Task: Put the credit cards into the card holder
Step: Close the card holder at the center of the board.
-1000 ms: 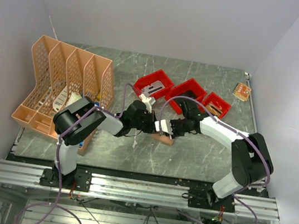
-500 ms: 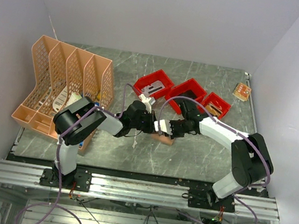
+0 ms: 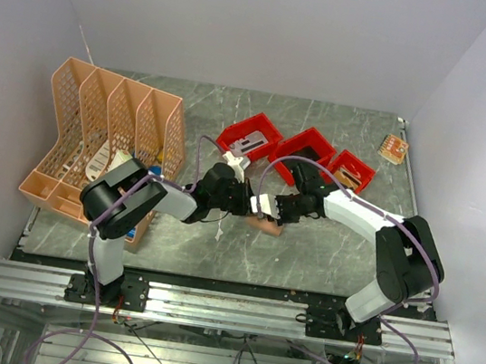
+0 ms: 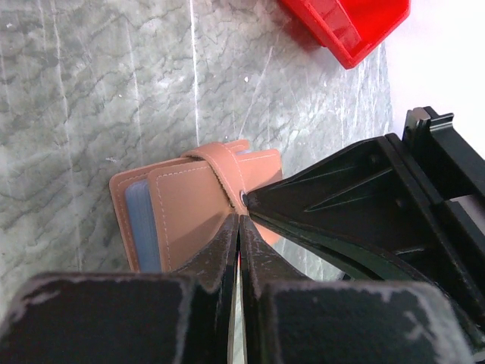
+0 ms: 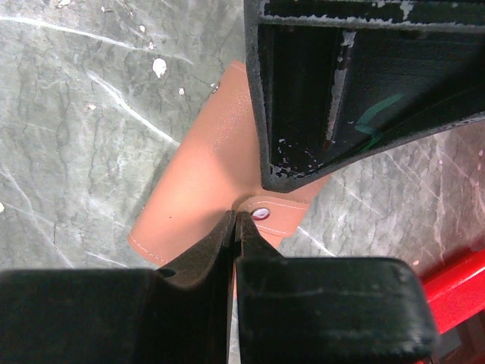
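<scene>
Mid-table, the card holder (image 4: 198,208) lies folded, a blue card (image 4: 142,227) inside; the right gripper (image 5: 233,221), jaws just pinched together, and the likewise closed left gripper (image 4: 239,226) meet at its snap tab (image 5: 262,214), though whether either grips it cannot be determined; the task looks nearly done.

Left wrist view: the flap of the wallet (image 4: 189,208) hides the blue card (image 4: 142,227) except for one strip. The upper edge cuts off the red bin (image 4: 345,23).

Top view: the left hand (image 3: 252,209) and right hand (image 3: 263,211) cover most of the wallet. Grip on the strap: cannot be determined.
</scene>
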